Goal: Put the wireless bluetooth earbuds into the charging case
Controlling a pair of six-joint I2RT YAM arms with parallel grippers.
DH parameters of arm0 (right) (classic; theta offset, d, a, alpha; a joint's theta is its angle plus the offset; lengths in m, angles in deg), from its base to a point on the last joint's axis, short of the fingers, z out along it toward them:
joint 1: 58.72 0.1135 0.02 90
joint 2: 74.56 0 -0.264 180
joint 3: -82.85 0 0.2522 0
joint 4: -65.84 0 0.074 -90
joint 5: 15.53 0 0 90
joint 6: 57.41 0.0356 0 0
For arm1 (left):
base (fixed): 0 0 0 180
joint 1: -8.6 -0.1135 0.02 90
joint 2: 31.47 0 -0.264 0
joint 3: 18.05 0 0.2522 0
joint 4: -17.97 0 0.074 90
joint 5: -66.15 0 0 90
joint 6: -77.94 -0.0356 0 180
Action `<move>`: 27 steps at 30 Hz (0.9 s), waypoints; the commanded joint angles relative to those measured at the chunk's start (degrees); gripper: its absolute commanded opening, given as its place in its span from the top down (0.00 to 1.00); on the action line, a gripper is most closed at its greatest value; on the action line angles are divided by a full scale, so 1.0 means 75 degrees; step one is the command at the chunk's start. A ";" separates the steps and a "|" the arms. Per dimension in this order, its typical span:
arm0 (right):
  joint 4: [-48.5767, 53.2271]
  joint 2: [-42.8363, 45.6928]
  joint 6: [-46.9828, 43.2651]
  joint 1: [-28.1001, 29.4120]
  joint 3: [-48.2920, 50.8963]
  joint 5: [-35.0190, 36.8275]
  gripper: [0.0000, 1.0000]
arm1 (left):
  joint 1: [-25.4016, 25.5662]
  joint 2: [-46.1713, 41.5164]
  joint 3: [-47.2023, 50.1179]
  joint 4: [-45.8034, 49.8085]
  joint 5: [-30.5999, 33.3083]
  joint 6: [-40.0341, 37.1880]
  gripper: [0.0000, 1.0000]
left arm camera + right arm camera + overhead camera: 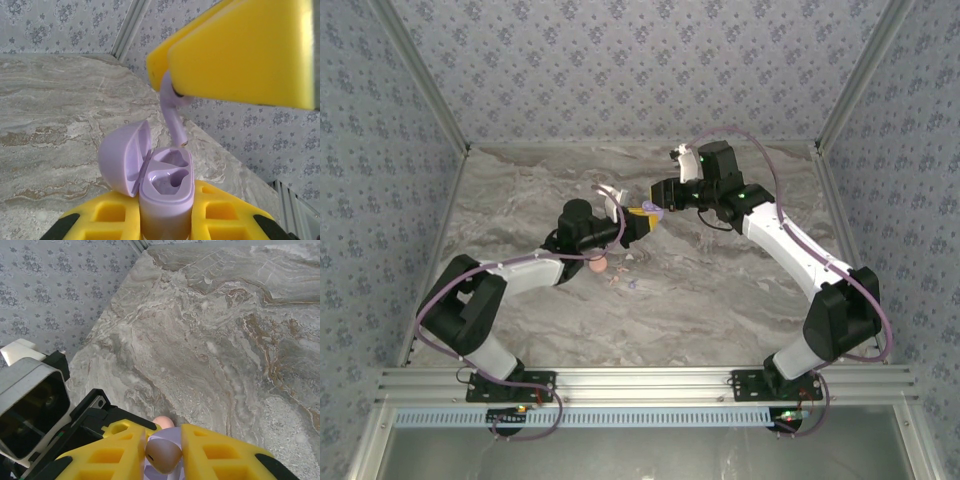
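Note:
My left gripper (636,227) is shut on the lavender charging case (166,186), held upright with its lid (124,158) swung open to the left. Both wells (170,180) inside it are bare. My right gripper (656,209) is shut on a lavender earbud (174,118). Its stem points down just above the far well, its tip not touching the case. In the right wrist view the earbud's head (162,455) sits between the yellow fingers (220,455). Other earbuds lie on the table as specks: a pale pink one (615,281) and a lavender one (632,286).
A salmon-pink round case (597,265) rests on the marble table (720,290) under the left arm, also visible as a pink dome (162,421) below the right fingers. The left wrist camera housing (30,400) sits close to the right gripper. Patterned walls enclose the table.

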 commanded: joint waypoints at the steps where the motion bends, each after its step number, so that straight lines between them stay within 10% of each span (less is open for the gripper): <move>1: -0.0127 0.0253 -0.0131 0.0053 -0.0012 0.0099 0.74 | 0.0060 -0.0318 -0.0314 -0.0038 -0.0136 0.0109 0.86; 27: -0.0211 0.0306 -0.0103 0.0072 0.0130 -0.0019 0.74 | 0.0059 -0.0335 -0.0398 -0.0037 0.0113 0.0378 0.86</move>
